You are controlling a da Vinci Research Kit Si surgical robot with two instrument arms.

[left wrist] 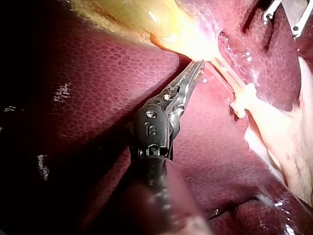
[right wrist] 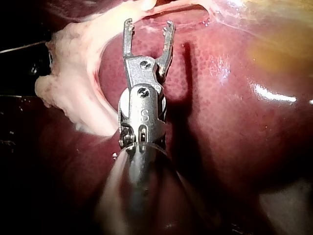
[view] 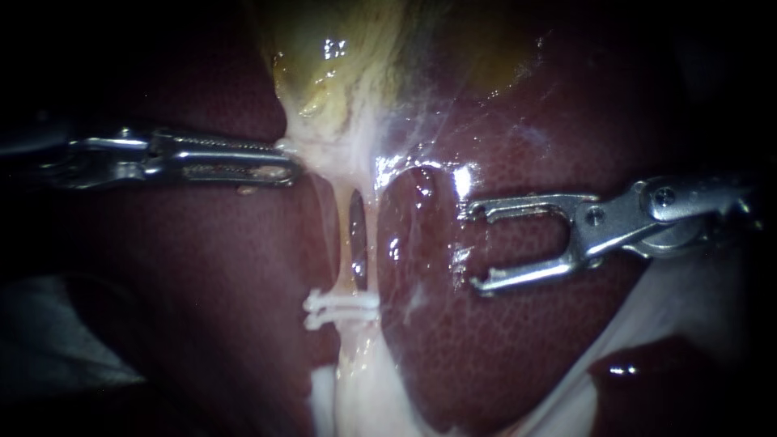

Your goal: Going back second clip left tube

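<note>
Right instrument gaping, clips seemingly around tube

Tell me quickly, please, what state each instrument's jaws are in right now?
Left instrument: jaws shut on the narrow end of the gallbladder.
Right instrument: jaws open, holding nothing.

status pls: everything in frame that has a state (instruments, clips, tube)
left instrument: jaws shut on the gallbladder, at its narrow end.
right instrument: jaws open, empty, over the liver.
clips: closed across the tube.
tube: whole, not cut, two clips on it.
</note>
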